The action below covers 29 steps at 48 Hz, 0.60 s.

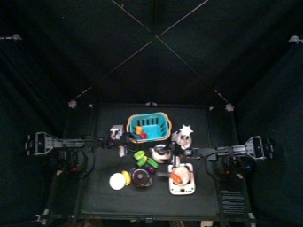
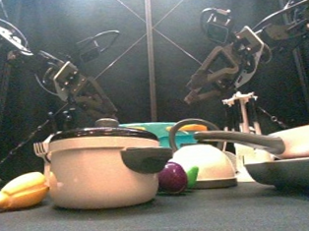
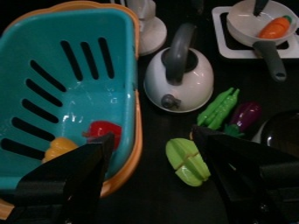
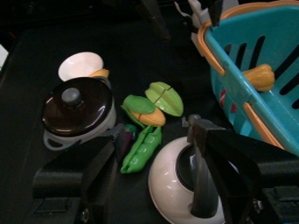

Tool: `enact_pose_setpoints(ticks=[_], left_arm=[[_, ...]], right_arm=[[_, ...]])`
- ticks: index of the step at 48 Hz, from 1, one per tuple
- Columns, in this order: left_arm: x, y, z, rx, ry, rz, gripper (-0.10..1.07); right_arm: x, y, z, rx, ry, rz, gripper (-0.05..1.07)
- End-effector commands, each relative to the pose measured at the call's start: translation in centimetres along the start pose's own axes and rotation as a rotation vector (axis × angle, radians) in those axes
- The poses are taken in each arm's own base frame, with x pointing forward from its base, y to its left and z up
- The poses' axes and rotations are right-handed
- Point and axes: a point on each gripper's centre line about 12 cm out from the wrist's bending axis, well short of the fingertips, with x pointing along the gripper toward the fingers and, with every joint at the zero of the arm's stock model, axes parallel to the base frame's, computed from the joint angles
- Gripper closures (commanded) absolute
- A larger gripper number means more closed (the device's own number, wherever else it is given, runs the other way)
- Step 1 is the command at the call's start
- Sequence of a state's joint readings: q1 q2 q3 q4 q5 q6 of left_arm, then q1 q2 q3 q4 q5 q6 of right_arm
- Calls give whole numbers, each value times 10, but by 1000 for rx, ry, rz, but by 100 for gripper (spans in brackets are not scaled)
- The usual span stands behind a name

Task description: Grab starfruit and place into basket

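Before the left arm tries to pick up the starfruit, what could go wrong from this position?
1. The starfruit lies close to the green pea pod and the white kettle, so the open left gripper might nudge or catch a neighbour instead.
2. The basket already holds a red and a yellow item, and its orange rim is right beside the gripper; a low carry might hit it.

The ridged yellow-green starfruit (image 3: 187,162) is seen lying between six and seven o'clock of the slatted blue basket (image 3: 52,66).
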<state>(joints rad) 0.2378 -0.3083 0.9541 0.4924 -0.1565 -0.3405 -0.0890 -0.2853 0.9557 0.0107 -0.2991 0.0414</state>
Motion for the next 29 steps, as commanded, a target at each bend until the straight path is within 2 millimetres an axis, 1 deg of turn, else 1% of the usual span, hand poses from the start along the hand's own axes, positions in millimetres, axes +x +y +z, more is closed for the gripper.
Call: enact_pose_setpoints(ticks=[1, 6, 11, 21, 29], left_arm=[[-3, -9, 7, 2, -26, -24, -5], [-7, -20, 8, 11, -36, -53, -5], [-9, -26, 5, 19, -33, -71, -5], [-7, -29, -9, -11, 8, -75, -5], [-7, -30, -14, -33, 21, -77, -5]], right_arm=[[-1, 1, 10, -2, -34, 3, 8], [-1, 2, 10, -5, -34, 6, 8], [0, 2, 9, -7, -29, 6, 8], [-6, -4, 11, -2, -25, -11, 8], [-6, -9, 7, 2, 9, -27, 8]])
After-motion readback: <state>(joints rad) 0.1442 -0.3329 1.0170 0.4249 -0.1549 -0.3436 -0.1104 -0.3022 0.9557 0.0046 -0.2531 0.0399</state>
